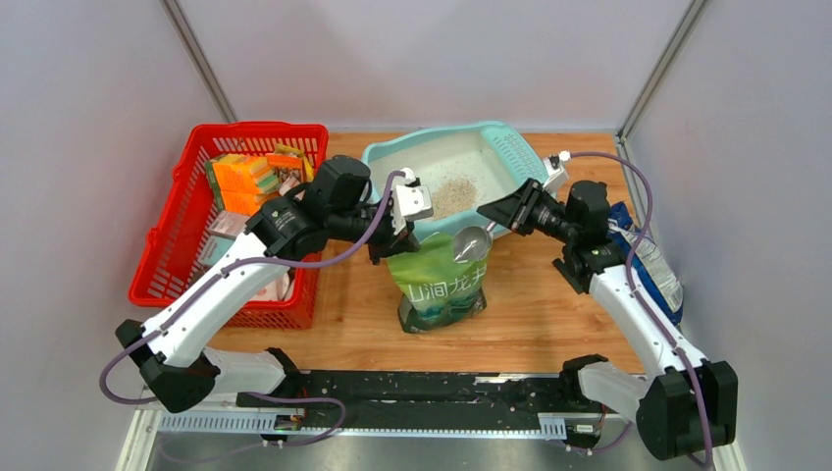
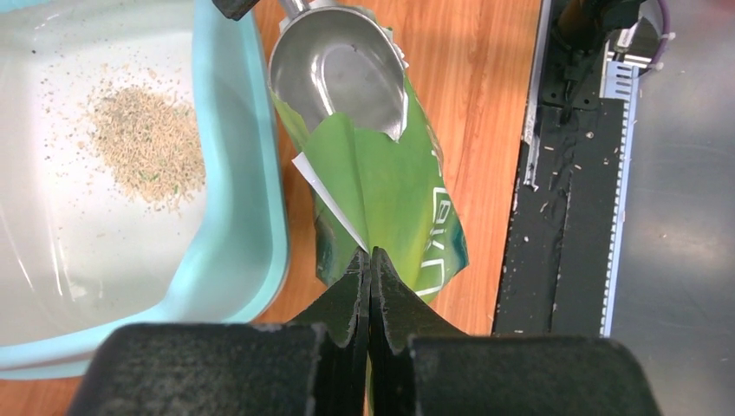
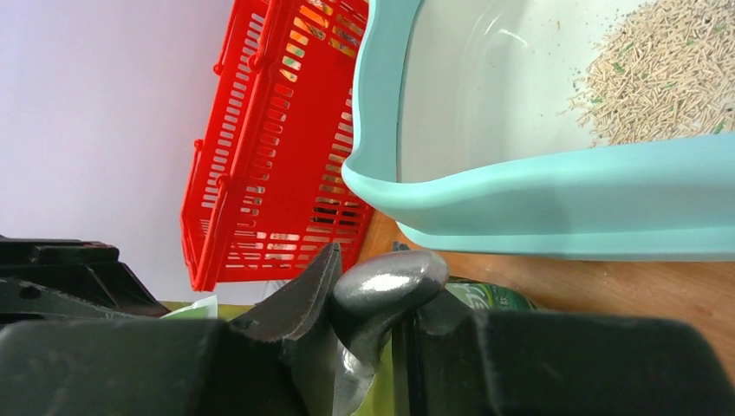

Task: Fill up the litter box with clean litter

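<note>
You have the litter box [image 1: 510,152], a light-teal rounded tray with a wide rim and a whitish inside. It lies open side up at 12 o'clock on the surface, its perforated panel at the 3 o'clock end. The clean litter [image 1: 453,194], beige-tan granules, forms one small loose pile inside, toward the tray's 6 o'clock wall. Stray grains are scattered around it, and most of the floor is bare.

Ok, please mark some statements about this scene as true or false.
1. The left gripper pinches the bag. True.
2. The litter box holds a small pile of litter. True.
3. The scoop is full of litter. False: it is empty.
4. The right gripper holds nothing. False: it grips the scoop's handle.
5. The basket is blue. False: it is red.
</note>
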Available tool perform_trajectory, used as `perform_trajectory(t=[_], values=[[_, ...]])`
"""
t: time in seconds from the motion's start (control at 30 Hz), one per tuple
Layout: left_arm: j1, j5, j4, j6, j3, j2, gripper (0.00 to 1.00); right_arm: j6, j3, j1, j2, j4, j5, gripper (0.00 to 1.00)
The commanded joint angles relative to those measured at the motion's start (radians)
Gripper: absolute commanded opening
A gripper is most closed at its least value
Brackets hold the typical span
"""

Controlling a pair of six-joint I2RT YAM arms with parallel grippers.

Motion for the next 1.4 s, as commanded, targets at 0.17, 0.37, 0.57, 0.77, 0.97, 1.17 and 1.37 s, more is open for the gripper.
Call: perform_trajectory(t=[0.17,0.37,0.57,0.77,0.97,1.17,1.37], values=[[0.003,-0.001,-0.033,0.043,0.083,-0.046,0.0,0.169,0.057,-0.103,-0.01,0.2,-0.074,0.0],[0.004,-0.016,-0.033,0.046,0.069,-0.051,0.0,0.17,0.056,-0.165,-0.044,0.212,-0.168,0.0],[0.004,-0.036,-0.047,0.06,0.069,-0.057,0.0,0.175,0.068,-0.2,-0.056,0.28,-0.229,0.0],[0.004,-0.032,-0.011,0.039,0.069,-0.065,0.0,-0.009,0.123,-0.162,-0.118,0.219,-0.269,0.0],[0.003,0.019,0.029,-0.003,0.103,-0.042,0.0,-0.316,0.158,-0.057,-0.191,-0.025,-0.171,0.0],[0.003,0.062,0.088,-0.026,0.148,-0.02,0.25,-0.389,0.278,-0.057,-0.165,-0.148,-0.174,0.0],[0.004,0.091,0.118,-0.053,0.177,0.023,0.24,-0.356,0.183,-0.06,-0.165,-0.169,-0.132,0.0]])
